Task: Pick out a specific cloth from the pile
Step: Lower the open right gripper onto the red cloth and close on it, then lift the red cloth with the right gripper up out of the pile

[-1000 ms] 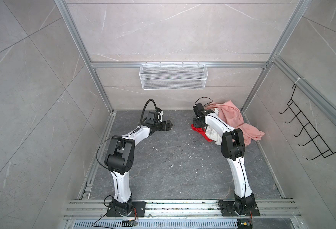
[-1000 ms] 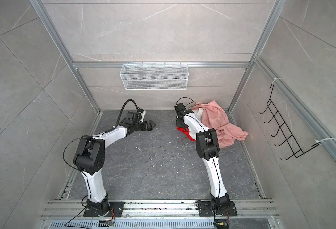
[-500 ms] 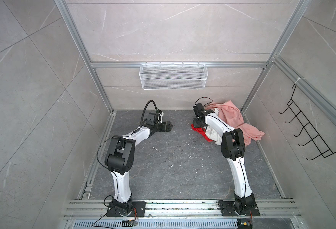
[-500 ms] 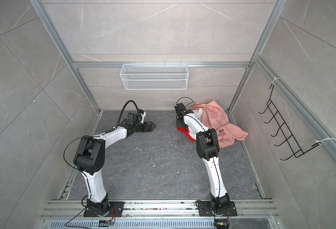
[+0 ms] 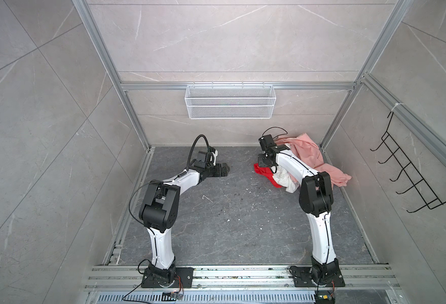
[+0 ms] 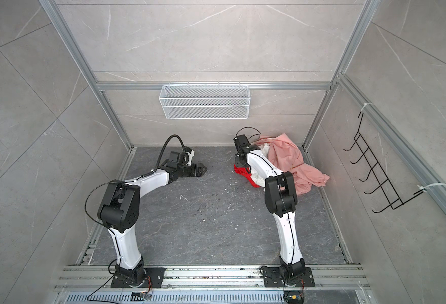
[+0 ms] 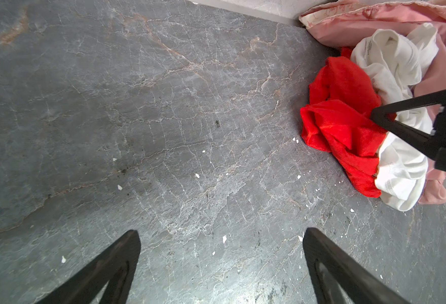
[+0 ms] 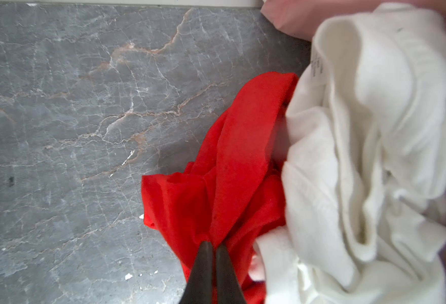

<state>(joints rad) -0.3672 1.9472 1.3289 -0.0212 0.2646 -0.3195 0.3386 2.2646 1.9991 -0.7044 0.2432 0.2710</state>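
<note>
pile (image 5: 308,155) in far right corner, cloth (image 5: 259,170) seemingly under its left edge

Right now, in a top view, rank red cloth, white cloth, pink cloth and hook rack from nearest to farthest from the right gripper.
1. Red cloth: pinched in the shut right gripper.
2. White cloth: beside the red.
3. Pink cloth: back right corner.
4. Hook rack: right wall.

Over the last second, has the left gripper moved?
No. In both top views the left gripper sits where it was, at the same offset from the wire basket.
</note>
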